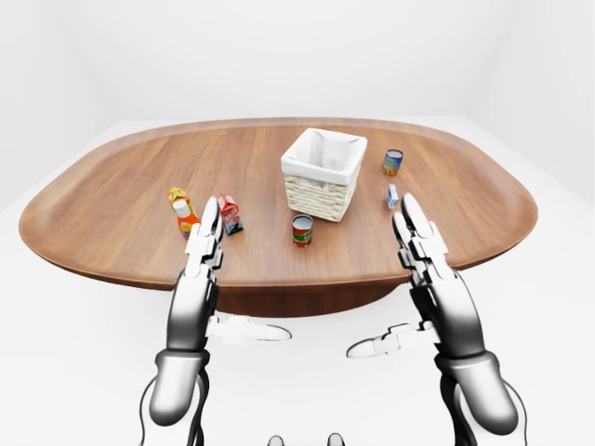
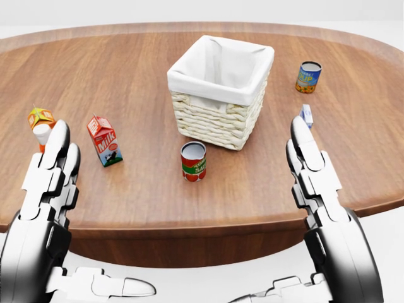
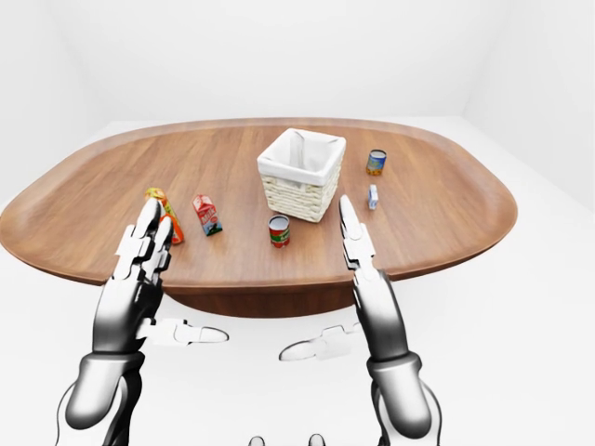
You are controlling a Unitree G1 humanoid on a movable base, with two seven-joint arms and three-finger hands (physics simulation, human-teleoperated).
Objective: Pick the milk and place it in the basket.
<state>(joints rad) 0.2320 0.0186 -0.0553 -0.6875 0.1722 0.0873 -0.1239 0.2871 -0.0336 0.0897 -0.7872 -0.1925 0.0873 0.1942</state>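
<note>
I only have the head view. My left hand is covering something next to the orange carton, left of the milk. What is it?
Observer: In the left-eye view it is an orange bottle with a white cap, standing upright just below the orange carton.
Operator: Is my right hand touching the small carton behind it?
Observer: No. In the right-eye view the small blue-and-white carton stands clear, up and to the right of the right hand.
Operator: My thumbs are cut off here. Where are they?
Observer: Both point inward below the table's edge. The left hand is open too, and the milk is untouched.
</note>
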